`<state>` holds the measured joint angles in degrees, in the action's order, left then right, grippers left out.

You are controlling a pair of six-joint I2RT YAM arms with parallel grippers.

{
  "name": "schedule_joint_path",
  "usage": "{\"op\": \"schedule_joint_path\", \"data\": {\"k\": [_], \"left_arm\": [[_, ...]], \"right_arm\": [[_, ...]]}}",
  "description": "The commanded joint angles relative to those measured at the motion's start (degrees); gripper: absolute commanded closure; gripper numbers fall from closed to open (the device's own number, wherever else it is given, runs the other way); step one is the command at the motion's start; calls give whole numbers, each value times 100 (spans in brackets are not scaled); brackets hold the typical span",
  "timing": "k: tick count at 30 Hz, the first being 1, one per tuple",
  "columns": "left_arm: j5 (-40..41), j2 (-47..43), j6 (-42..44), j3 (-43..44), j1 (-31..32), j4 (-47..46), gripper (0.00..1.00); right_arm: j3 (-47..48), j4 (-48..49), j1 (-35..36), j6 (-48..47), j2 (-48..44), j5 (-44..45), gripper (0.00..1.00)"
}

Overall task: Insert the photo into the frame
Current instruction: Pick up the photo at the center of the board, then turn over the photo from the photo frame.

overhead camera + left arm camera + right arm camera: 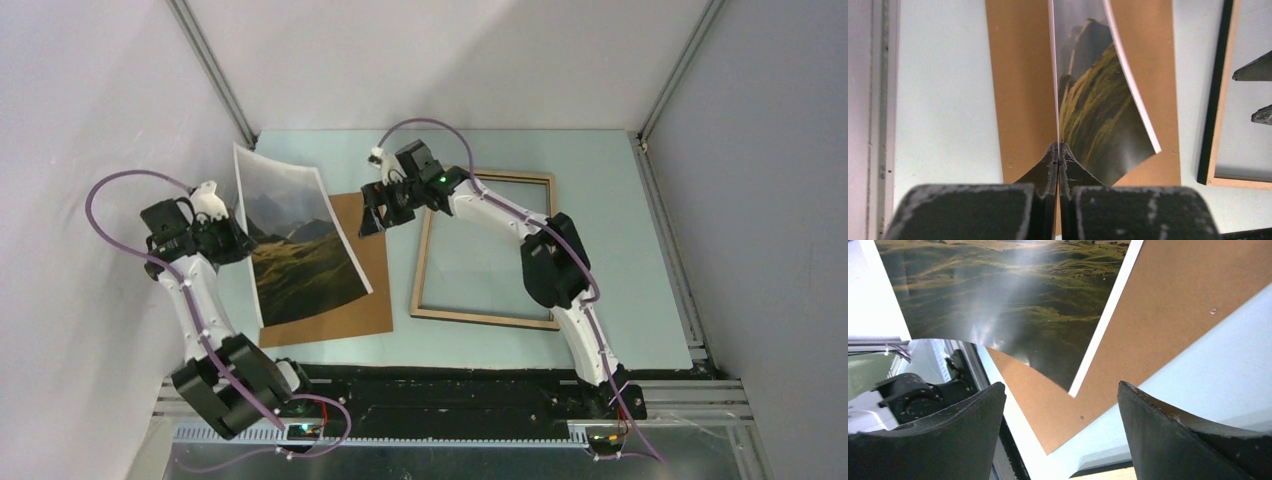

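Observation:
The photo (295, 240), with dark mountains and yellow-green hills, is lifted off the table and bowed, picture side towards the right. My left gripper (243, 240) is shut on its left edge; in the left wrist view the sheet (1093, 100) runs edge-on out of the closed fingertips (1058, 150). My right gripper (375, 215) hangs open just right of the photo's upper right corner, holding nothing. In the right wrist view the photo (1013, 295) lies beyond the spread jaws (1061, 390). The frame (482, 318) lies flat at centre right, light-wood side up.
A brown hardboard panel (350, 310) lies flat on the table under the photo, touching neither gripper. The frame's left rail (1220, 100) sits close beside the panel's right edge. Grey walls enclose the table on three sides, and a metal rail (665, 230) runs along its right edge.

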<state>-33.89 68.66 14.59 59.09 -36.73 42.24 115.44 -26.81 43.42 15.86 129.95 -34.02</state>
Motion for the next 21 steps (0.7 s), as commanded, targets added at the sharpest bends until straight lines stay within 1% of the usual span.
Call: {"op": "schedule_joint_path", "data": {"k": [1,7,8,9,10,11,12,13,14,15,16,17,18,19,21], "left_arm": [[421,-596,-527,625,466,159,100],[1087,-679,-786,1991,1191,638,100],[1385,-666,-781,2141,1446,699,100],[1556,-659,-764,2469,1778,819,100],[1971,-626,-723,2648,1974,952,100],[2174,-599,-691,2969,2354,1027,100],[2650,-510,-625,3140,2574,1165,100],[2910,-395,-590,3450,3025,1230,100],[3445,-335,-512,3605,3243,1341,100],[3711,-152,-480,3859,3711,1375,100],[4206,-95,-432,3949,3951,1414,100],[4421,58,-423,4101,4422,1430,100],[4781,142,-431,4141,4627,1430,100],[4911,339,-457,4184,5026,1433,100],[5155,662,-587,4188,5494,1429,100]], "right_arm": [[-68,90,-158,116,-781,-19,14],[-293,219,-438,318,-1172,-135,15],[-366,266,-461,362,-1212,-146,15],[-409,287,-520,381,-1304,-168,15],[-498,329,-550,420,-1353,-180,15],[-545,358,-617,469,-1443,-196,16],[-640,421,-660,492,-1493,-208,16],[-695,481,-743,538,-1590,-227,16],[-803,513,-785,553,-1675,-236,16],[-860,579,-871,573,-1737,-248,16],[-1009,628,-919,592,-1851,-260,16],[-1104,777,-1032,659,-1921,-311,16],[-1329,881,-1092,706,-2075,-348,17],[-1471,1128,-1227,842,-2152,-434,17],[-2101,1567,-1426,1098,-2408,-570,17]]}}
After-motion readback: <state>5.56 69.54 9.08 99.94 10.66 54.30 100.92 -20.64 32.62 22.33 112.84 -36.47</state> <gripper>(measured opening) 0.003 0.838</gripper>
